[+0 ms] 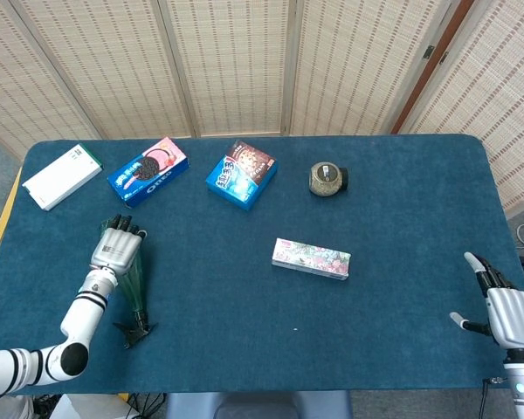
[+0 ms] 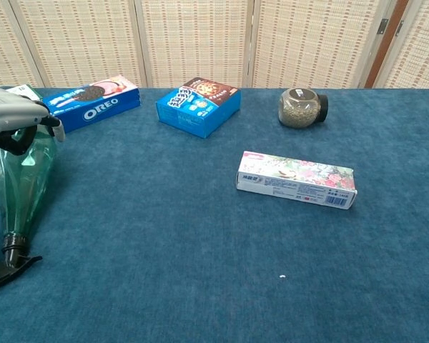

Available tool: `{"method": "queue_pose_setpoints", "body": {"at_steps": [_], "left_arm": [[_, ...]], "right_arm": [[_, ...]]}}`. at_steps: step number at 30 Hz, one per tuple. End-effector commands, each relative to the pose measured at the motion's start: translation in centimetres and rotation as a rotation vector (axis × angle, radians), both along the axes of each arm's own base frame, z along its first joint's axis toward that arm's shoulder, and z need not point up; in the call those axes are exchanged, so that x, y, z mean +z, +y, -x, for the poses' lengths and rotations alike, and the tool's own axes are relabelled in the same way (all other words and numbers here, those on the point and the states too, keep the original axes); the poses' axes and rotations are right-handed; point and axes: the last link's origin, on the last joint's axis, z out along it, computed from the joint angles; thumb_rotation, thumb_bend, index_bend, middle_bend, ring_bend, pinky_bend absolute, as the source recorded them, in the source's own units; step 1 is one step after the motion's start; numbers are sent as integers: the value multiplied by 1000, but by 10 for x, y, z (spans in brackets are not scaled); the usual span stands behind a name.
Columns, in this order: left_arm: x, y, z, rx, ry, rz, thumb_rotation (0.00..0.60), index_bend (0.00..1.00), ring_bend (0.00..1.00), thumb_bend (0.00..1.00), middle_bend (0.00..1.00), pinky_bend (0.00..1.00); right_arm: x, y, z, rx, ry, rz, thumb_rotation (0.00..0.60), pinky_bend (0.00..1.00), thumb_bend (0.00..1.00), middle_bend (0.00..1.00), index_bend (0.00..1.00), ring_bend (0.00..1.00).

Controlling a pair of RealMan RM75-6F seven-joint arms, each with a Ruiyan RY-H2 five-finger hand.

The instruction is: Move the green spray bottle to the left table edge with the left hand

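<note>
The left hand grips the wide base end of the green bottle, fingers wrapped over it. The bottle lies on its side on the blue counter, its black spray head pointing toward the near edge. It sits on the left part of the counter, near but short of the left edge.

The right hand hovers by the counter's right near corner, fingers spread and holding nothing.

Along the far side lie a white box, an Oreo box, and a blue snack box, with a jar on its side further right. A flowered box lies near the middle of the counter, well apart from the bottle.
</note>
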Motion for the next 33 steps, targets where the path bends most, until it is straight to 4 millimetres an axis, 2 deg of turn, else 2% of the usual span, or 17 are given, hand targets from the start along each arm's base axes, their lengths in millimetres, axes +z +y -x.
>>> {"method": "queue_pose_setpoints", "body": {"at_steps": [1, 10, 12, 17, 20, 26, 33], "left_arm": [[6, -9, -7, -35, -66, 9, 600, 205, 0, 1000, 210, 0], [23, -31, -13, -125, -142, 3, 600, 129, 0, 988, 147, 0], [27, -36, -11, -151, -153, -4, 600, 109, 0, 888, 128, 0], [35, -44, 1, -201, -153, -17, 600, 54, 0, 375, 73, 0], [39, -49, 9, -229, -152, -23, 600, 37, 0, 185, 48, 0], [46, -56, 29, -288, -135, -24, 600, 22, 0, 33, 18, 0], [46, -64, 56, -389, -93, -14, 600, 0, 0, 0, 0, 0]], "right_arm": [[1, 0, -1, 3, 1, 2, 600, 412, 0, 144, 96, 209], [10, 0, -4, 15, -1, 33, 600, 412, 0, 144, 96, 209], [13, 0, -6, 19, -3, 40, 600, 412, 0, 144, 96, 209], [18, 0, -8, 24, -5, 52, 600, 412, 0, 144, 96, 209], [20, -1, -10, 28, -8, 59, 600, 412, 0, 144, 96, 209], [27, -2, -13, 36, -11, 74, 600, 412, 0, 144, 96, 209], [29, -2, -15, 38, -12, 75, 600, 412, 0, 144, 96, 208]]}}
